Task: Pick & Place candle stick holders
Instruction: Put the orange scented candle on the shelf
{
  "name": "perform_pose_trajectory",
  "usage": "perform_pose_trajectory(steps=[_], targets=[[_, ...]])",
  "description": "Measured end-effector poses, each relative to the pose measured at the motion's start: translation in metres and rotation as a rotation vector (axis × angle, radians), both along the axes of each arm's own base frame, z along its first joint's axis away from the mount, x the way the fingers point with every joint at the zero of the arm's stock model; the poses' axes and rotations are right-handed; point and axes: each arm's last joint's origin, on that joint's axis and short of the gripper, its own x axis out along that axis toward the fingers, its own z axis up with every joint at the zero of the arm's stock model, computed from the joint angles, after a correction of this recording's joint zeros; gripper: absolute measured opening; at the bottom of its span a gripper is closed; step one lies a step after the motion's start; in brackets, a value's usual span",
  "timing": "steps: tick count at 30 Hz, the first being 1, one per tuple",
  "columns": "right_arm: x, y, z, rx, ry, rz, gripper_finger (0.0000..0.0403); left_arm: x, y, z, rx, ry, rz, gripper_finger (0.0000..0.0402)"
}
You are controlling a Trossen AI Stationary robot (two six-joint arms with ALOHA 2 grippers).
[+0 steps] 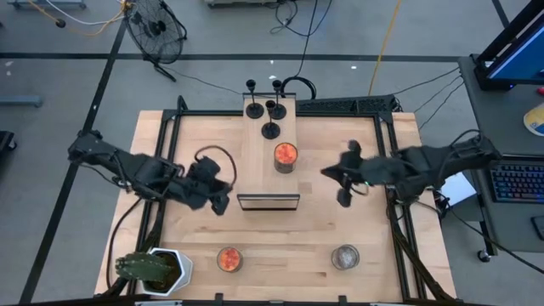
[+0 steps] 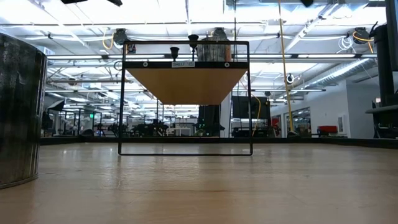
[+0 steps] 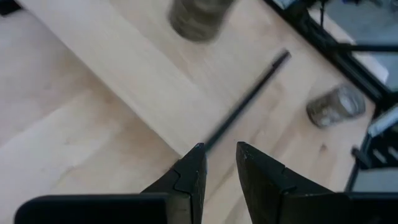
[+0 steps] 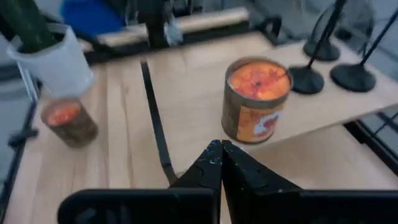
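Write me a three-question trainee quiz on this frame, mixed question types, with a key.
1. True or false: the left gripper is holding a candle stick holder.
2. How many candle stick holders stand on the raised shelf? A) two B) four C) six
3. Fill in: the right gripper has its fingers ____.

Key: 1. False, its fingers are apart and empty. 2. B. 3. Shut, with nothing between them; an orange candle sits on the shelf ahead of it.
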Motion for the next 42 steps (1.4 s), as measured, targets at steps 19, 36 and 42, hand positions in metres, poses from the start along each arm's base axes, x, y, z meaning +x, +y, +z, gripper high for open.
perform_pose_trajectory(steps=[19,36,42], targets=[[-0.058,0.018,-0.081,0.106,-0.459,0.085,0.0000,0.043,-0.080,-0.090,-0.371,0.472,-0.167,0.0093],[-0.078,0.007,-0.134,-0.017,-0.442,0.125,0.0076,0.046,-0.085,-0.101,-0.459,0.544,-0.072,0.0093],[-0.084,0.003,-0.144,-0.015,-0.455,0.121,0.0114,0.046,-0.084,-0.101,-0.446,0.534,-0.063,0.0098]])
